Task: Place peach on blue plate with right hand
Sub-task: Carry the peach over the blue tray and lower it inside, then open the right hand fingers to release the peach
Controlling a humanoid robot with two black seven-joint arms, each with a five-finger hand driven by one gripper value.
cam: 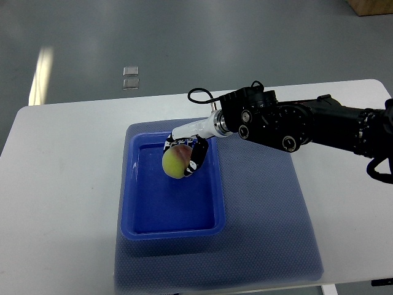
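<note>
A yellow-green peach with a pink blush [174,161] is held in my right hand [183,155], whose fingers are curled around it. The hand hangs over the far part of the blue plate [136,209], a deep rectangular blue tray. Whether the peach touches the tray floor cannot be told. My black right arm [307,126] comes in from the right edge across the table. The left arm does not show.
The blue tray stands on a blue-grey mat [264,221] on a white table [61,184]. The table's near edge runs along the bottom of the picture. Grey floor lies beyond the far edge, with a wooden box corner [371,6] at top right.
</note>
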